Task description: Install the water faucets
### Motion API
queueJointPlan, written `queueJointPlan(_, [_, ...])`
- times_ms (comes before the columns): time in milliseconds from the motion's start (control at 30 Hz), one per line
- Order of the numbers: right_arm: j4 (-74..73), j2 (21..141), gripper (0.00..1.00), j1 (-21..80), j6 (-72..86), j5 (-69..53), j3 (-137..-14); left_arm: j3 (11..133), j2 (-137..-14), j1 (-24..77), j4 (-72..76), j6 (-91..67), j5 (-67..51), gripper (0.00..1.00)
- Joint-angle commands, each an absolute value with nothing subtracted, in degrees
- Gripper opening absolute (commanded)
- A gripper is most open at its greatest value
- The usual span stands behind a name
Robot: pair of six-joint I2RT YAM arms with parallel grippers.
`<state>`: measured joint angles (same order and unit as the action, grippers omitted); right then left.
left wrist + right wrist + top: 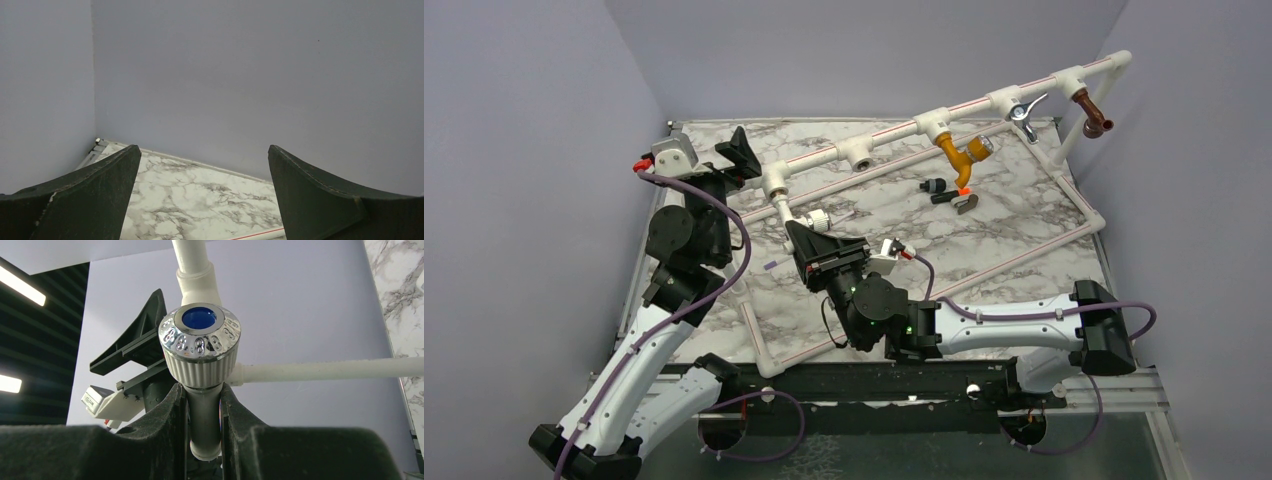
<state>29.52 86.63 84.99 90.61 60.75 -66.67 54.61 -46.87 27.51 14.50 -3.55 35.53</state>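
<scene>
My right gripper (802, 232) is shut on the white plastic faucet (809, 219), which hangs at the leftmost tee of the white pipe frame (889, 136). In the right wrist view the fingers (170, 410) clamp its grey-white spout (205, 415) below the silvery, blue-capped knob (200, 335). A mustard-yellow faucet (958, 152), a chrome-levered one (1025, 113) and a brown one (1092, 112) sit in tees along the raised pipe. A black-and-orange faucet (951, 192) lies on the marble top. My left gripper (742, 152) is open and empty (202, 165), raised beside the frame's left end.
The pipe frame's lower rails (1064, 240) run aslant across the marble table (874, 225) top. One tee socket (859, 152) between the white and yellow faucets holds nothing. Grey walls (225, 75) close in the back and sides. The left arm's wrist (125, 385) shows behind the white faucet.
</scene>
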Motion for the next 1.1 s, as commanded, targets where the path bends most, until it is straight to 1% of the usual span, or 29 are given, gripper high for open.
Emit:
queueJointPlan(0, [27.25,87.36,0.14,84.81,91.13,59.70,-65.31,52.47,-46.00,26.63,8.36,-1.58,42.52,0.99])
queueJointPlan(33, [27.40,87.36,0.14,84.76,90.92,59.64,-65.29,52.53,-45.99,26.63,8.35,-1.58,42.47,0.99])
queueJointPlan(133, [27.51,87.29,0.21,84.78,90.71,59.50,-65.23,52.56,-46.14,26.63,8.27,-1.67,42.31,0.99])
queueJointPlan(200, [27.55,87.28,0.24,84.78,90.62,59.59,-65.21,52.56,-46.15,26.63,8.26,-1.68,42.35,0.99])
queueJointPlan(300, [27.52,87.37,0.34,84.79,90.49,59.51,-65.30,52.56,-46.22,26.63,8.26,-1.76,42.30,0.99])
queueJointPlan(533, [28.92,87.23,0.48,84.79,89.39,59.15,-64.99,52.54,-46.32,26.63,8.26,-1.76,42.32,0.99])
queueJointPlan(633, [30.30,87.16,0.59,84.76,88.66,59.25,-64.34,52.56,-46.31,26.62,8.26,-1.67,42.28,0.99])
queueJointPlan(800, [36.97,86.37,0.68,84.73,84.22,58.42,-62.10,52.56,-46.32,26.63,8.18,-1.58,42.44,0.99])
queueJointPlan(900, [43.65,85.57,0.71,84.73,77.97,56.74,-60.22,52.56,-46.39,26.63,8.17,-1.52,42.45,0.99])
queueJointPlan(1000, [50.03,84.33,0.80,84.78,70.69,54.21,-58.06,52.56,-46.40,26.63,8.17,-1.41,42.63,0.99])
queueJointPlan(1067, [51.65,83.13,0.82,84.77,67.17,52.56,-57.08,52.56,-46.45,26.56,8.17,-1.32,42.71,0.99])
